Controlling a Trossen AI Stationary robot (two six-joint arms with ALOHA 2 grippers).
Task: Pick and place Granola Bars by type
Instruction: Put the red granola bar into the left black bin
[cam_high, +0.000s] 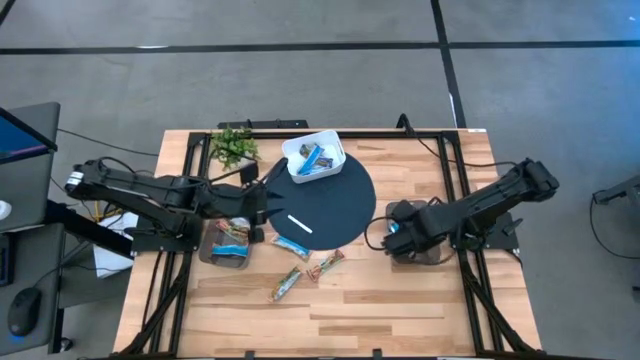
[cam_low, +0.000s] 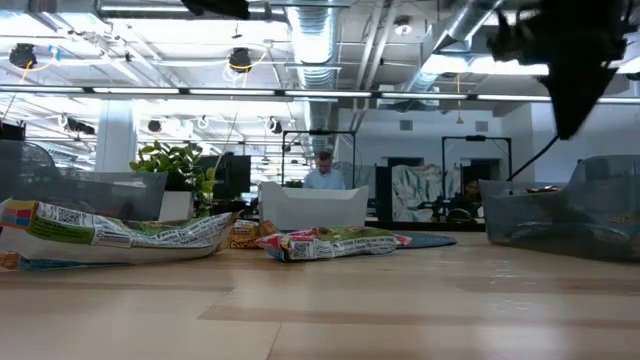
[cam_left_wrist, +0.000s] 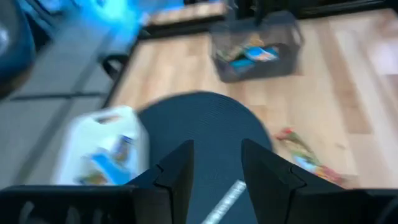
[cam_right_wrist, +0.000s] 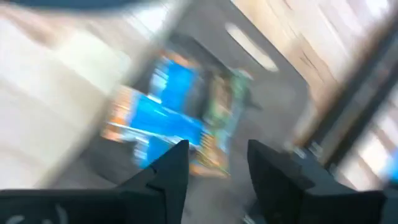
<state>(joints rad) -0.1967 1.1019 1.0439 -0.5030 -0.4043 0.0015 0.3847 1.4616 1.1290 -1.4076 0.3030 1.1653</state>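
Note:
Three loose granola bars lie flat on the wood in front of the dark round mat (cam_high: 330, 200): a blue-and-white one (cam_high: 292, 247) and two tan ones (cam_high: 326, 264) (cam_high: 286, 285). A white box (cam_high: 314, 155) at the mat's far edge holds blue bars. My right gripper (cam_right_wrist: 217, 162) (cam_high: 393, 228) stands open, pointing down over a clear bin (cam_high: 418, 248). Blue bars (cam_right_wrist: 168, 115) and a greenish one (cam_right_wrist: 227, 99) lie in that bin, below the fingers. My left gripper (cam_left_wrist: 217, 168) (cam_high: 264, 192) hangs open over the mat's left part with nothing between its fingers.
A second clear bin (cam_high: 225, 243) with bars sits at the left by my left arm. A thin white stick (cam_high: 300, 223) lies on the mat. A small green plant (cam_high: 235, 145) stands at the far left. Bare wood spreads along the near edge.

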